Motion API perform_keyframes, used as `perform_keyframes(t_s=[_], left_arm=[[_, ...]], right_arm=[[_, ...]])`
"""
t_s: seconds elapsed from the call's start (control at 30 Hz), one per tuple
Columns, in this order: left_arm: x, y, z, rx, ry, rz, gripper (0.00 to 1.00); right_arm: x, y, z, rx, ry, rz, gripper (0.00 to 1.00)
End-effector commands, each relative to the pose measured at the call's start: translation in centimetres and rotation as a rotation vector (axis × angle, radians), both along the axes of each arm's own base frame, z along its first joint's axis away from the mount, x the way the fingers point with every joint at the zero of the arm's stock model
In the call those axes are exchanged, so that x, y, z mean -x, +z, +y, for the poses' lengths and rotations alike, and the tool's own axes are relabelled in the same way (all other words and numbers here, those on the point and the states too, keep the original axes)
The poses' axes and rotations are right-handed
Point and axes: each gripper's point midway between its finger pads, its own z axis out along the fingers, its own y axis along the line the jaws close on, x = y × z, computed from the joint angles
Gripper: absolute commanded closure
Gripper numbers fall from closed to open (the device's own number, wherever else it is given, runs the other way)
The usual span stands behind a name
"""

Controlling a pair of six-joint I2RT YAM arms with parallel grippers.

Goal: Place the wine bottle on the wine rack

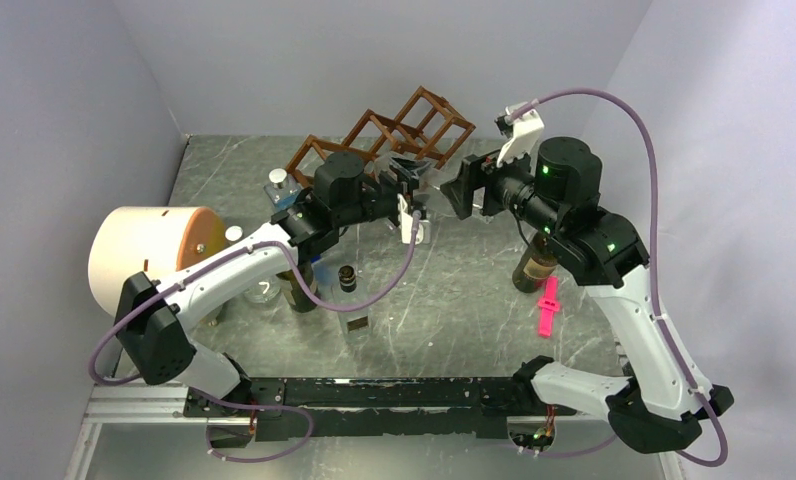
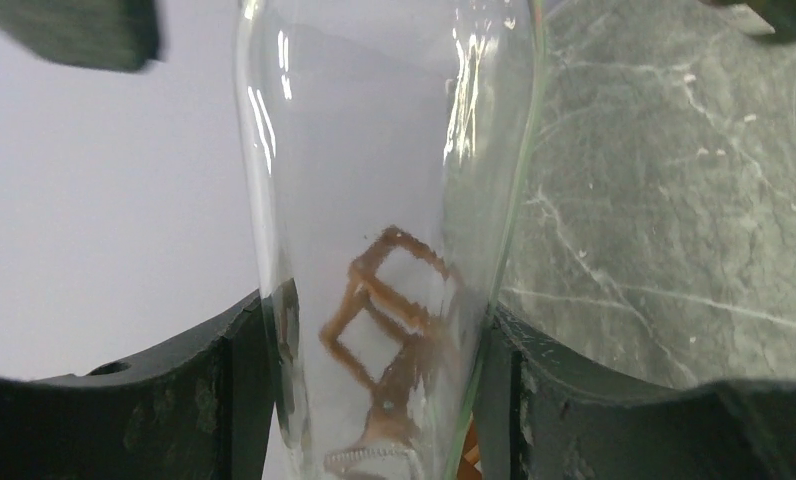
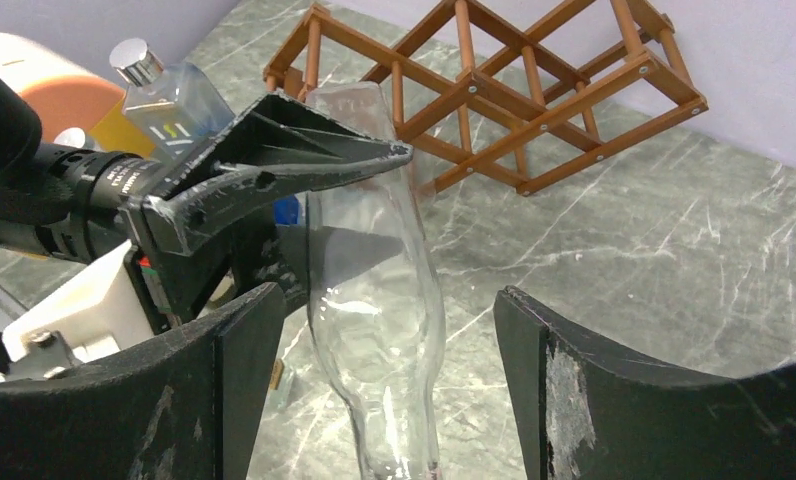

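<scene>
A clear glass wine bottle (image 2: 394, 200) is held off the table between the two arms. My left gripper (image 2: 374, 390) is shut on it, with both fingers pressed against the glass. In the right wrist view the left gripper's fingers (image 3: 274, 170) clamp the bottle's (image 3: 374, 290) wide body. My right gripper (image 3: 389, 380) stands open around the narrowing part toward the neck, with a gap on each side. The reddish-brown wine rack (image 1: 394, 135) lies on the table at the back, just behind both grippers. It is also seen through the glass as the rack (image 2: 389, 320).
A big white and orange roll (image 1: 149, 250) lies at the left. A square clear bottle with a silver cap (image 1: 277, 185) stands beside the rack's left end. Dark bottles (image 1: 347, 278) stand under the left arm, and a brown bottle (image 1: 534, 270) and a pink clip (image 1: 548, 305) under the right.
</scene>
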Motion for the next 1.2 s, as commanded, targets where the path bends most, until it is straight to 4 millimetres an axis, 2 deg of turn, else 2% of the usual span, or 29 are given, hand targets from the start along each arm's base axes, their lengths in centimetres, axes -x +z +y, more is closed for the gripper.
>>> perform_keyframes(t_s=[0.0, 0.2, 0.53, 0.63, 0.77, 0.9, 1.07, 1.13, 1.17], left_arm=[[0.7, 3.2, -0.4, -0.016, -0.068, -0.170, 0.93], [1.0, 4.4, -0.1, -0.019, -0.076, -0.230, 0.93], [1.2, 4.8, 0.1, -0.024, -0.078, -0.286, 0.93], [1.2, 5.2, 0.2, -0.011, -0.076, -0.306, 0.93], [1.3, 5.7, 0.2, 0.001, -0.076, -0.327, 0.93], [1.2, 6.1, 0.3, 0.007, -0.067, -0.341, 0.93], [1.4, 6.7, 0.4, 0.049, -0.066, -0.328, 0.90], [1.4, 6.8, 0.4, 0.062, -0.064, -0.316, 0.84], [1.5, 6.8, 0.4, 0.068, -0.065, -0.308, 0.78]], right_arm=[[0.4, -0.8, 0.1, 0.040, 0.035, 0.009, 0.19], [0.2, -2.8, 1.0, 0.077, 0.081, 0.060, 0.19], [0.9, -6.1, 2.1, 0.114, 0.151, 0.174, 0.18], [1.2, -7.2, 2.3, 0.125, 0.165, 0.221, 0.21], [1.4, -7.6, 2.4, 0.130, 0.171, 0.253, 0.28], [1.2, -7.7, 2.5, 0.126, 0.163, 0.259, 0.41], [0.3, -7.9, 2.2, 0.136, 0.116, 0.263, 0.85], [0.0, -7.7, 2.1, 0.131, 0.103, 0.254, 0.98], [-0.1, -7.6, 2.0, 0.130, 0.096, 0.248, 1.00]])
